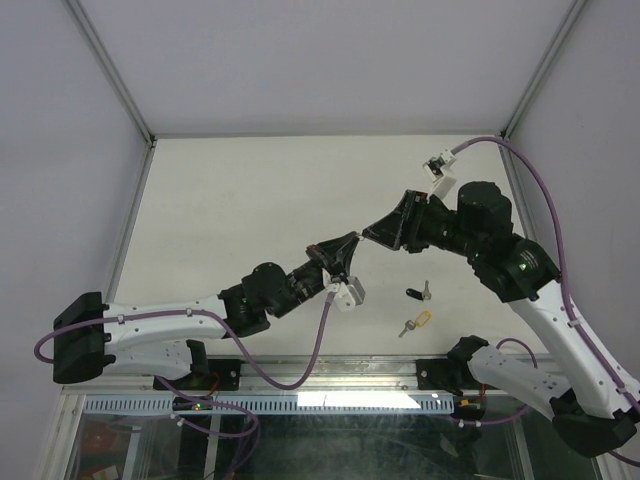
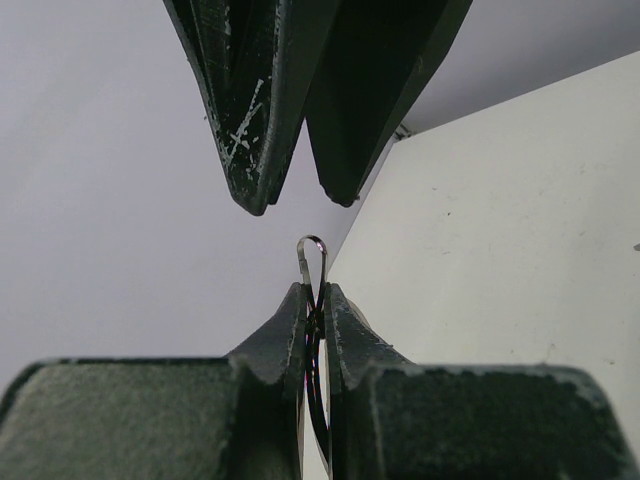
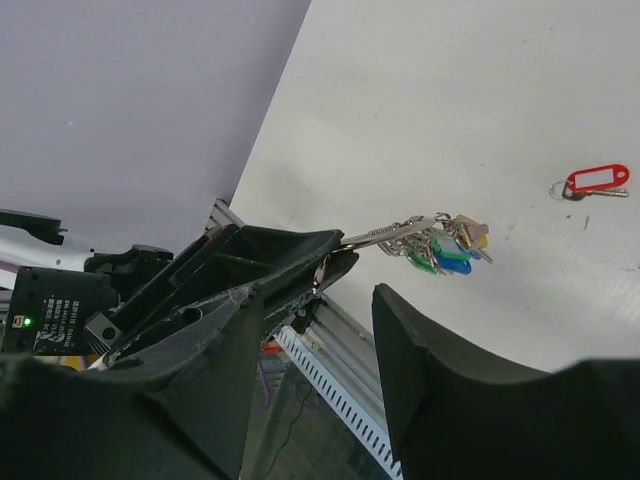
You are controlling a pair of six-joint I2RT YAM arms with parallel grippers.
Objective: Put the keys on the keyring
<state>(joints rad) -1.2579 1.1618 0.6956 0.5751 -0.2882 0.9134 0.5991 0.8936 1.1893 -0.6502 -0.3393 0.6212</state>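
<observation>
This is a robotics lab test cell, not a lived-in room. A plain white bench stands boxed in by bare pale panels on the left, far and right sides, joined at the corners by slim aluminium struts. Two white-and-black robot arms, the left arm and the right arm, are bolted to a silver-grey mounting rail along the near edge. Purple cables loop off the arms, a slotted cable duct runs under the rail, and a green status light glows on the electronics.
</observation>
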